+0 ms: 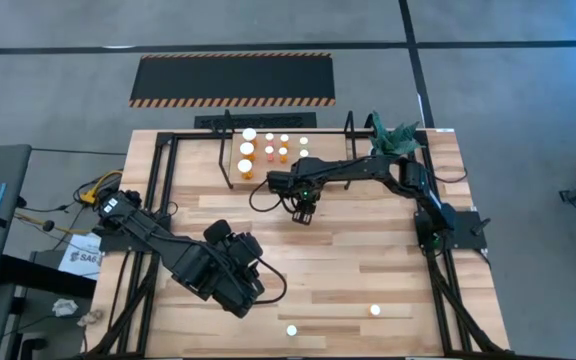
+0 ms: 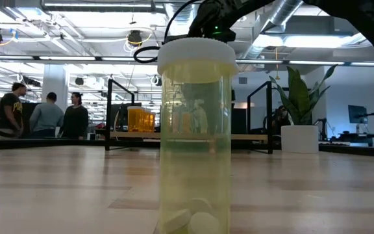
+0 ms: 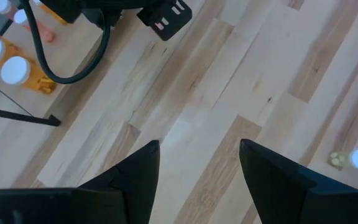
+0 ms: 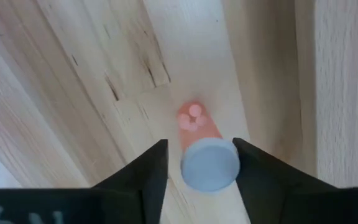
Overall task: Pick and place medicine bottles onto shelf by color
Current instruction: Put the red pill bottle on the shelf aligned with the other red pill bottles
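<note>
Right gripper (image 4: 197, 165): my fingers flank the pink bottle (image 4: 205, 155) on the table before the shelf (image 1: 230, 170), parted, not clamped | left gripper (image 3: 197, 180): open, idle | risk: off-centre closing tips bottle.

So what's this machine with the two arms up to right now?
It is sorting small medicine bottles onto a black wire shelf at the table's far side. The right gripper hangs just in front of the shelf with a reddish bottle standing between its fingers, which do not visibly press it. The left gripper waits open nearer the front, where two more bottles stand.
</note>
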Motion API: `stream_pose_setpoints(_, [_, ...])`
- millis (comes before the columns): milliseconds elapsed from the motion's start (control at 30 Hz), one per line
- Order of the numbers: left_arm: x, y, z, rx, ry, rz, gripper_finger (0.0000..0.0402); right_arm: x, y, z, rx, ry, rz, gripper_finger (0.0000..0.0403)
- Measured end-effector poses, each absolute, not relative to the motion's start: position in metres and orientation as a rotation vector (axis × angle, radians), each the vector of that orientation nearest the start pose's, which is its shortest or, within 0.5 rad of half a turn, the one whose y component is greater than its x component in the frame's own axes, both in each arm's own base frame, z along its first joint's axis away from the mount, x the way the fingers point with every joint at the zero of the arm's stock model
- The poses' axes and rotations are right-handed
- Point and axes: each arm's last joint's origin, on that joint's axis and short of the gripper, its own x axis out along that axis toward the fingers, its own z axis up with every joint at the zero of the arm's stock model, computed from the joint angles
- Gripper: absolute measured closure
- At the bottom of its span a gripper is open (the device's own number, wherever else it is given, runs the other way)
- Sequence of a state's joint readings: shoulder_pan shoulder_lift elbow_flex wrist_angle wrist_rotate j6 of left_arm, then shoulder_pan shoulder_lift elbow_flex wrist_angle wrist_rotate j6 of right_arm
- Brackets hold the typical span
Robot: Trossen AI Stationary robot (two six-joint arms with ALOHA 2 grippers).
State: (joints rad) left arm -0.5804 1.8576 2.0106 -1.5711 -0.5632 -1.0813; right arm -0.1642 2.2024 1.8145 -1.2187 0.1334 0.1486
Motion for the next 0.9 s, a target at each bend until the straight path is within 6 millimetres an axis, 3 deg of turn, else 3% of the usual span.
stream_pose_setpoints(200, [0.295, -0.173, 0.362, -0.189, 1.002, 0.589, 0.0192, 0.415, -0.073, 0.183, 0.139, 1.602, -0.349, 0.0175])
stream_pose_setpoints(367, [0.296, -0.172, 0.362, -0.191, 1.002, 0.592, 0.0192, 0.414, -0.073, 0.19, 0.13, 1.623, -0.339, 0.0169])
stream_pose_setpoints(600, [0.296, -0.172, 0.362, -0.19, 1.004, 0.592, 0.0192, 0.414, -0.072, 0.22, 0.104, 1.631, -0.311, 0.0172])
stream_pose_setpoints(900, [0.293, -0.17, 0.366, -0.194, 0.996, 0.586, 0.0192, 0.383, -0.052, 0.269, 0.064, 1.679, -0.25, 0.0173])
